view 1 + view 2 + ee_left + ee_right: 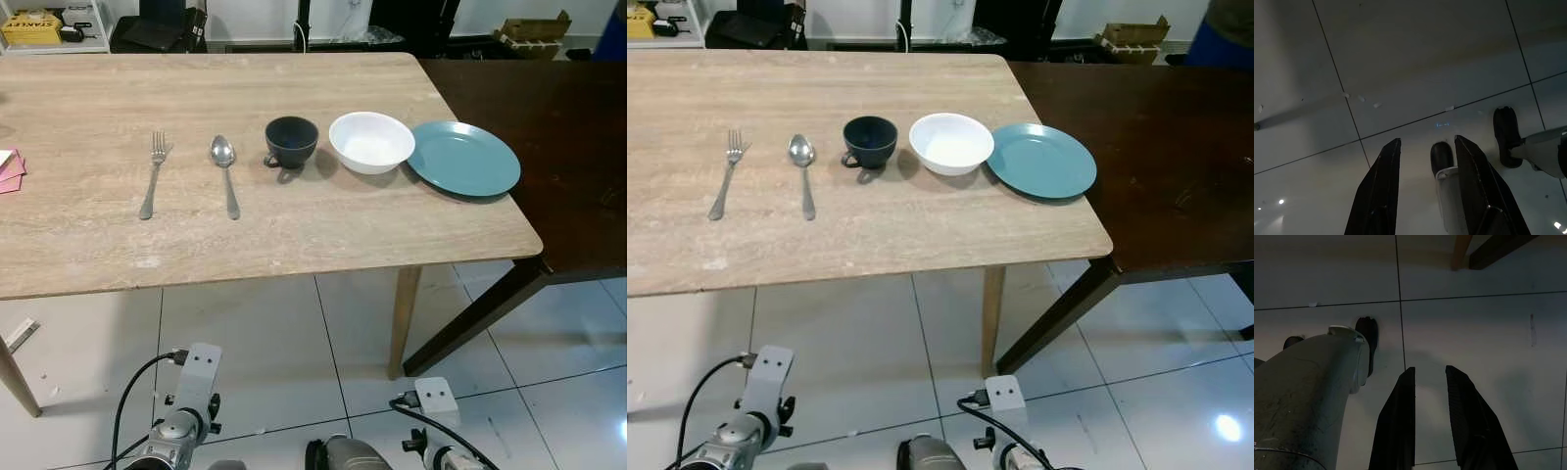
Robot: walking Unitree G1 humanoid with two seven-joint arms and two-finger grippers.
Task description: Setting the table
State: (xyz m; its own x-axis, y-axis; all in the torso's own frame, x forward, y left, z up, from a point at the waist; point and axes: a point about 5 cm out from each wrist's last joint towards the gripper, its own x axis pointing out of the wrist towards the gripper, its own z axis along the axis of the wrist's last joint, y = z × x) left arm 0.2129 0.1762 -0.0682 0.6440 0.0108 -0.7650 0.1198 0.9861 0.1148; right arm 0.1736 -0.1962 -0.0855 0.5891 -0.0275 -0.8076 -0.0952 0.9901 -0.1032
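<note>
The wooden table (323,225) carries 5 things in a row: teal plate (463,158), white bowl (371,142), dark cup (291,141), spoon (225,171), fork (153,172). Left gripper (1425,152) and right gripper (1429,377) hang over floor tiles, fingers parted, holding nothing.

Light wood-grain table (245,245), rounded corner, tapered wooden legs (404,318). Dark brown table (549,147) butted against its right side, with a slanted dark leg (480,318). Floor (274,352): pale glossy tiles with dark grout lines, showing a bright light reflection in the lower right corner. Far side: white shelf unit (59,29) holding a yellow case (31,24); black items on the floor; open cardboard box (534,29). Pink paper (10,171) at the light table's left edge. Back wall pale.
</note>
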